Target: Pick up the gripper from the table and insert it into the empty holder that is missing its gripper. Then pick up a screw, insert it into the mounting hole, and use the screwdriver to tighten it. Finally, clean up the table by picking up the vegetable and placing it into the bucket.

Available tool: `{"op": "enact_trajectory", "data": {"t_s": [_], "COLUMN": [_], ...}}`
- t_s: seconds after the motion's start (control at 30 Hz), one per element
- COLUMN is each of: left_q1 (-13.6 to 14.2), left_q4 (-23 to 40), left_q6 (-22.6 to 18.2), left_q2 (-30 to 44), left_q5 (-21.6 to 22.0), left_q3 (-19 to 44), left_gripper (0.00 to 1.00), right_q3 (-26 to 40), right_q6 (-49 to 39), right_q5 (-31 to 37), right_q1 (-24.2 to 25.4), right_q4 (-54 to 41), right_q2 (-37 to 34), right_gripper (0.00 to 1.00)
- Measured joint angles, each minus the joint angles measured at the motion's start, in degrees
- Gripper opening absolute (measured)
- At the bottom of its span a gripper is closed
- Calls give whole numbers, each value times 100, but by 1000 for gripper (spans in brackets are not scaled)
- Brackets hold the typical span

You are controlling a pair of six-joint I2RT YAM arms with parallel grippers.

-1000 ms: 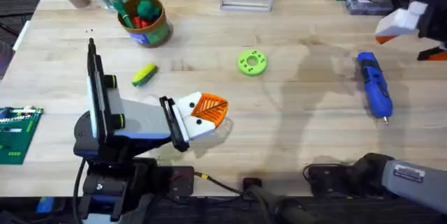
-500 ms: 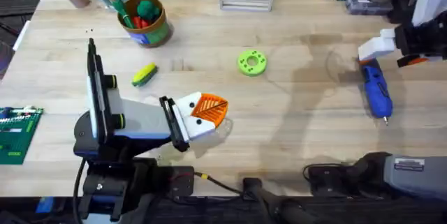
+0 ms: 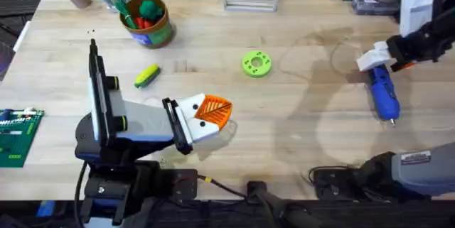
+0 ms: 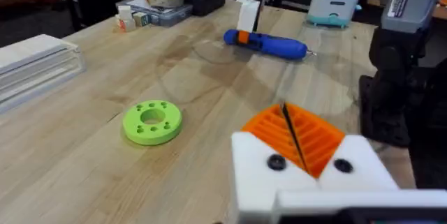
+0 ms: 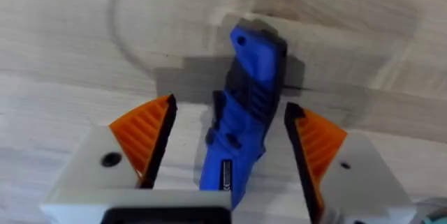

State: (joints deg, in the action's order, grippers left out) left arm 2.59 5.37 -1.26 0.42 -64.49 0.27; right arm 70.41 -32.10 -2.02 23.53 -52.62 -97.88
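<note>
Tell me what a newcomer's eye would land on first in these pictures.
First, the blue screwdriver lying at the table's right side, with the right gripper open astride it, an orange pad on either side. Next, the left gripper low over the table's near middle, its orange pads pressed together. Then the green disc at mid-table and the bucket of toys at the far left.

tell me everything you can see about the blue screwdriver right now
The screwdriver is bright blue, pen-shaped and plastic-looking, with a dark band and a thin metal tip. It lies flat on the wooden table at the right side, tip toward the arms' bases. The right gripper is down over its rear end, the open orange ribbed fingers on either side of the body, with gaps showing. Nothing else touches it.
</note>
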Motion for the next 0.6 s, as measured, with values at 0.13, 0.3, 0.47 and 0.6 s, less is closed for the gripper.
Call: {"op": "enact_trajectory", "data": {"t_s": [0.13, 0.3, 0.47, 0.6], "left_q1": [2, 0, 2, 2], "left_q4": [0, 0, 0, 0], "left_q6": [-1, 1, -2, 1], "left_q2": [-2, -2, -2, 0], "left_q5": [0, 0, 0, 0], "left_q3": [0, 0, 0, 0], "left_gripper": [4, 4, 4, 4], "right_q3": [0, 0, 0, 0], "right_q6": [-62, -147, -225, -245], "right_q5": [0, 2, 2, 2], "right_q1": [0, 0, 0, 0], "right_q4": [46, 85, 128, 143], "right_q2": [-198, -352, -486, -529], "right_gripper": [992, 992, 990, 966]}}
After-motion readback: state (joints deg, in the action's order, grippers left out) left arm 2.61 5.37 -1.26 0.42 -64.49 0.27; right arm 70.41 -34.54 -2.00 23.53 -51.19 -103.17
